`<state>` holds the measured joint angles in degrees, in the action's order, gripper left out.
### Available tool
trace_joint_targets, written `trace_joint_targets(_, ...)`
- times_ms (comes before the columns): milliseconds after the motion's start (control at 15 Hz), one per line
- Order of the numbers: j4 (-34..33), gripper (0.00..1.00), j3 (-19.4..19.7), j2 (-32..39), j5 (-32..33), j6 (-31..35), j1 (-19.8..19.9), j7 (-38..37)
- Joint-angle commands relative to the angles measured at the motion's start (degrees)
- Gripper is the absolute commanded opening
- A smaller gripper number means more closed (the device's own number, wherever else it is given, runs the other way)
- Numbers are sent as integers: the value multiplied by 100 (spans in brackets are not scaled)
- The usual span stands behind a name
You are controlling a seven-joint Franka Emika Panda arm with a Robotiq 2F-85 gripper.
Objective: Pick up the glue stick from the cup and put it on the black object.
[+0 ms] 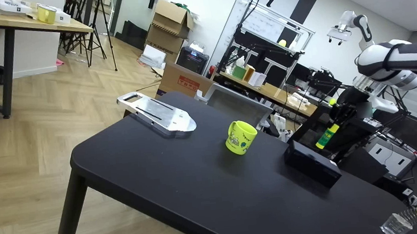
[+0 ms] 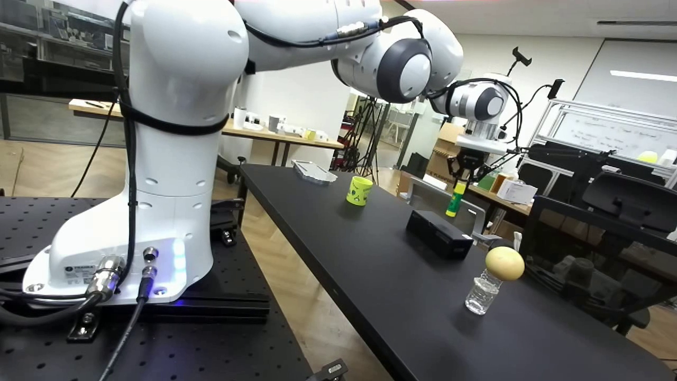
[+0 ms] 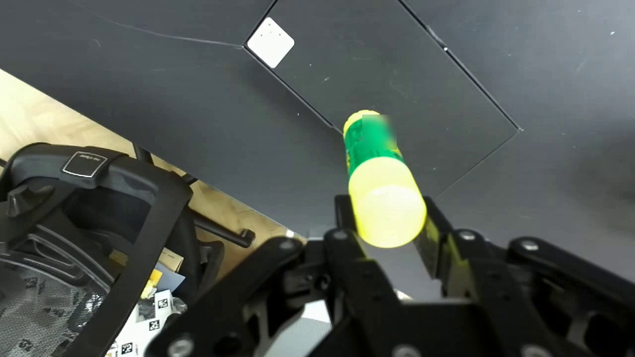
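The glue stick, green with yellow ends, is held between the fingers of my gripper, which is shut on its upper yellow end. It hangs tilted, lower end down. In both exterior views the glue stick is in the air below my gripper, higher than the black object. The black object, a low box, lies on the table. In the wrist view its top shows below the stick, with a white label at one corner. The lime-green cup stands upright farther along the table.
A flat silver tray-like plate lies at the table's far end. A clear jar with a yellow ball on a spring stands on the near side of the box. Chairs stand along the table's edge.
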<state>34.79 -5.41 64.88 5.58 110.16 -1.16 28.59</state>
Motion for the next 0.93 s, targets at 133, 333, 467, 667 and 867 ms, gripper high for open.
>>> trace_joint_targets(133, 23, 9, -42, 200, -95, 448, 131, -82)
trace_joint_targets(333, 50, 9, -58, 224, -117, 431, 145, -88)
trace_joint_targets(467, 86, 9, -64, 205, -145, 404, 143, -91)
trace_joint_targets(667, 111, 9, -52, 196, -181, 403, 140, -98)
trace_joint_targets(867, 130, 9, -52, 192, -194, 356, 140, -105)
